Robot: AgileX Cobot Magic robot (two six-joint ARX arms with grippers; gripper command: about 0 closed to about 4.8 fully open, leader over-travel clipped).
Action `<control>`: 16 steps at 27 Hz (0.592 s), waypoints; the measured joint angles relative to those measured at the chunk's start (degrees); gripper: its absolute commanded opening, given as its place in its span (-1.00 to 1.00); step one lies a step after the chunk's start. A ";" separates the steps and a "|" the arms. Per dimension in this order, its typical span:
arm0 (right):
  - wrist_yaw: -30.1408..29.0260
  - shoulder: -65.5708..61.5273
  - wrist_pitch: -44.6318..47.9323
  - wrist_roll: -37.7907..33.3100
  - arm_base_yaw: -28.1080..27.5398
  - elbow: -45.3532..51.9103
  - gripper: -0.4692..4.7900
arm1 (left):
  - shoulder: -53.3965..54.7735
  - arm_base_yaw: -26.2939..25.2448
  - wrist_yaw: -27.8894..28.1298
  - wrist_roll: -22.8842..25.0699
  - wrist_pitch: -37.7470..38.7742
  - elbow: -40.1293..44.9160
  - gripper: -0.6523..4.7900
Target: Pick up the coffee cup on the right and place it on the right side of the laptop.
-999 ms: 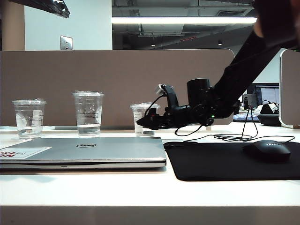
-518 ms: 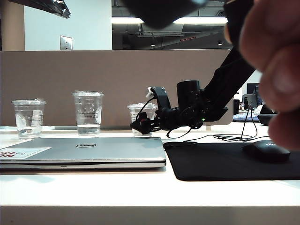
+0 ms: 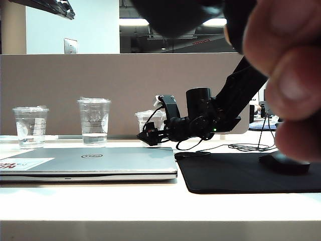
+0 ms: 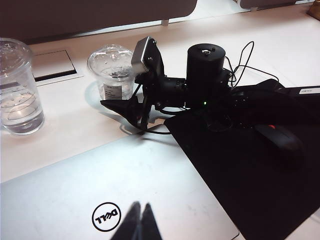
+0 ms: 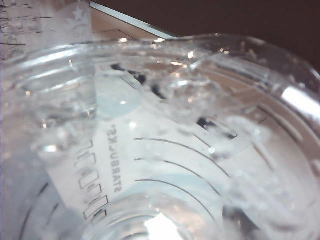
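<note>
The right gripper (image 4: 117, 107) has moved left since before, jaws apart beside the coffee cup (image 4: 112, 71), which holds a little clear liquid. The left gripper (image 4: 140, 223) hangs over the laptop (image 4: 100, 195), fingers together.

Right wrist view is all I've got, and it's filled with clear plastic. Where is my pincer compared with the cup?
Observer: The right pincer is open, low at the near side of the coffee cup, which stands upright on the table.
Operator: What lies right of the laptop?
Observer: A black mouse pad with a mouse on it, directly beside the laptop.
Operator: And the left pincer?
Observer: The left pincer, shut, hovers over the laptop lid near the logo.
</note>
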State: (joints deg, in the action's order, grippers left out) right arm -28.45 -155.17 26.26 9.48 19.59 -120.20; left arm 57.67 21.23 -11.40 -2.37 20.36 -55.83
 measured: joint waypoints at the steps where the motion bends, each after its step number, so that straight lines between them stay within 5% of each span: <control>1: 0.00 0.00 0.00 0.00 0.00 0.00 0.99 | 0.00 0.00 0.00 0.00 0.02 0.00 -0.78; 3: 0.00 0.00 0.00 0.00 0.00 0.00 0.98 | 0.00 0.00 0.00 0.00 0.02 0.00 -0.78; 8: -0.02 0.00 0.02 0.02 -0.04 0.00 0.18 | 0.00 0.00 0.00 0.00 0.02 0.00 -0.78; 16: -0.04 0.00 0.17 0.04 -0.11 -0.04 0.17 | 0.00 0.00 0.00 0.00 0.02 0.00 -0.78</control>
State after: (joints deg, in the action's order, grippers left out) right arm -28.49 -155.17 26.44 9.52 19.49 -120.25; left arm 57.67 21.23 -11.40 -2.37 20.38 -55.83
